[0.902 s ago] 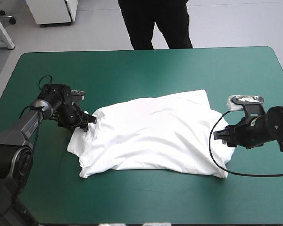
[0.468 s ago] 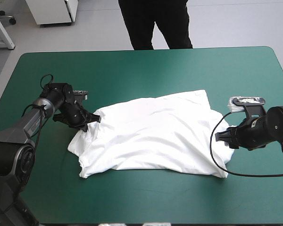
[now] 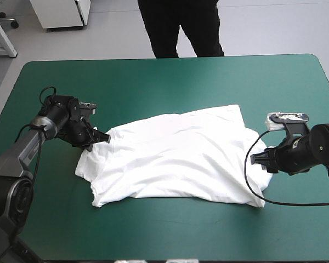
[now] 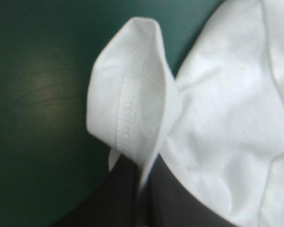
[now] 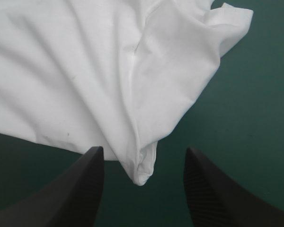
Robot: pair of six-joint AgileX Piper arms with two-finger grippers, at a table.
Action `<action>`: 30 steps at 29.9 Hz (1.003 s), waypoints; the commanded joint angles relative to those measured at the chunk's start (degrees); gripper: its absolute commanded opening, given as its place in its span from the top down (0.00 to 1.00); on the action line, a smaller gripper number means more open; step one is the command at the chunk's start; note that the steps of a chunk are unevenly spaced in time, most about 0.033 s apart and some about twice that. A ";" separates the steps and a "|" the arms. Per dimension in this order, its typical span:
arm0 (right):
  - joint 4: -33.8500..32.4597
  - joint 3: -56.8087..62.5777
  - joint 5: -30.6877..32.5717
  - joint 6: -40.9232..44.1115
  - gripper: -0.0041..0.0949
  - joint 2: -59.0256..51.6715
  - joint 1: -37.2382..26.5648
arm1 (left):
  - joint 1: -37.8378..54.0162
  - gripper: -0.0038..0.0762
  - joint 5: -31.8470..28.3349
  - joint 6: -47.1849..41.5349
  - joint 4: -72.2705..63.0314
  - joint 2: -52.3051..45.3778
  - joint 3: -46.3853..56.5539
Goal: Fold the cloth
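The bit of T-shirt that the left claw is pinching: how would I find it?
On the teal-green table a white T-shirt lies spread at the middle. At its left end the left gripper pinches a hemmed edge. It alone stands up as a stitched loop; the rest lies on the table.

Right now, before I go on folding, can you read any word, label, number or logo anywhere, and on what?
None to read.
The T-shirt shows plain white, no print or tag, in all three views.
The teal-green cover is unmarked.
The left gripper and right gripper bear no lettering.
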 commanded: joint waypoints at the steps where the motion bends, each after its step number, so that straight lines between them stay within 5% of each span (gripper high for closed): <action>1: -0.19 -1.95 0.32 -0.09 0.47 -1.21 -0.03 | -0.09 0.96 -0.65 -0.42 -4.28 -5.37 -1.16; 8: -0.19 -1.95 0.46 -0.09 0.48 -1.21 -0.03 | -1.45 0.96 -2.81 6.06 -22.56 -6.98 -1.26; 24: -0.19 -1.95 0.46 0.52 0.51 -1.21 -0.03 | -14.30 0.96 -11.00 5.95 -22.26 -1.92 -1.04; 30: 0.03 -1.95 0.46 0.75 0.51 -1.21 -0.03 | -14.52 0.74 -9.30 11.51 -21.56 0.25 -1.04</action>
